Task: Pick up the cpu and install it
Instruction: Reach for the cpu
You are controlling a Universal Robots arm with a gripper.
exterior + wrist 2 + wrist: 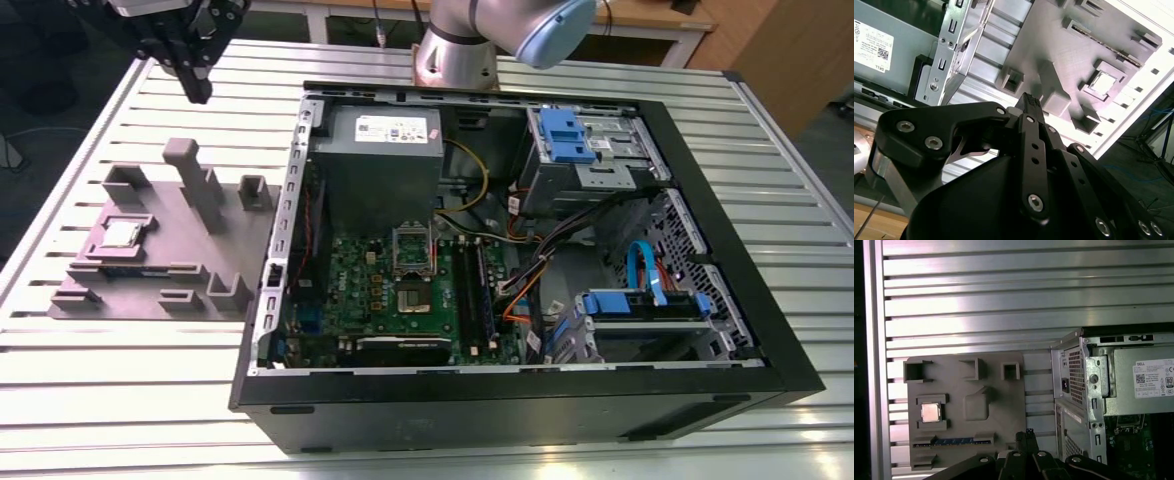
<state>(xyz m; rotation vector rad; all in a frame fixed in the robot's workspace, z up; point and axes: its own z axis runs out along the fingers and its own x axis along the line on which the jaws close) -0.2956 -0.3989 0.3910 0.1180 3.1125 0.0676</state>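
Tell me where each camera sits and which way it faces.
Exterior view: off the arm, high up, looking down on the slatted table, open computer case and grey fixture; shows the arm and gripper.
First wrist view: on the arm, looking straight down past the gripper onto the fixture, the cpu seated in it, and the case's corner.
Second wrist view: on the arm, looking obliquely along the gripper's black linkage toward the fixture.
Shared: both wrist views show the cpu in the fixture, the gripper apart from it.
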